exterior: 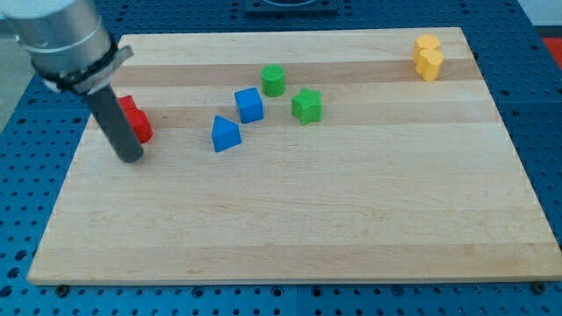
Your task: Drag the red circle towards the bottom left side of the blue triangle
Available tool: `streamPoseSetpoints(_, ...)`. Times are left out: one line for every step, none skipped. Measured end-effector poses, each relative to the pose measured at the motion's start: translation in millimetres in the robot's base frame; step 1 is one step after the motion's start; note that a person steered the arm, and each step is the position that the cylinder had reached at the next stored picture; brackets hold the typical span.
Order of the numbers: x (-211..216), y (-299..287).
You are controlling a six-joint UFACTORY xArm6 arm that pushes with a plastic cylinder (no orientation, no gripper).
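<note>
A red block point(137, 119) lies near the board's left edge, partly hidden behind my rod, so its shape is unclear. It may be two red pieces close together. My tip point(130, 157) rests on the board just below and slightly left of the red block. The blue triangle point(225, 134) sits to the right of the tip, about a hand's width away. A blue cube point(249, 104) lies just above and right of the triangle.
A green cylinder point(273, 80) and a green star-like block point(306, 104) lie right of the blue cube. Two yellow blocks point(428, 57) sit together at the top right corner. The wooden board point(290, 219) lies on a blue perforated table.
</note>
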State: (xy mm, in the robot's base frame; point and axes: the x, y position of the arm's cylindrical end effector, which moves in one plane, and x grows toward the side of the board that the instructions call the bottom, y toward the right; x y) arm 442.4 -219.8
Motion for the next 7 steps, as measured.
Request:
streamPoseSetpoints(-31,4)
streamPoseSetpoints(-46,6)
streamPoseSetpoints(-37,6)
streamPoseSetpoints(28,-29)
streamPoseSetpoints(60,-85)
streamPoseSetpoints(53,-85)
streamPoseSetpoints(-35,-84)
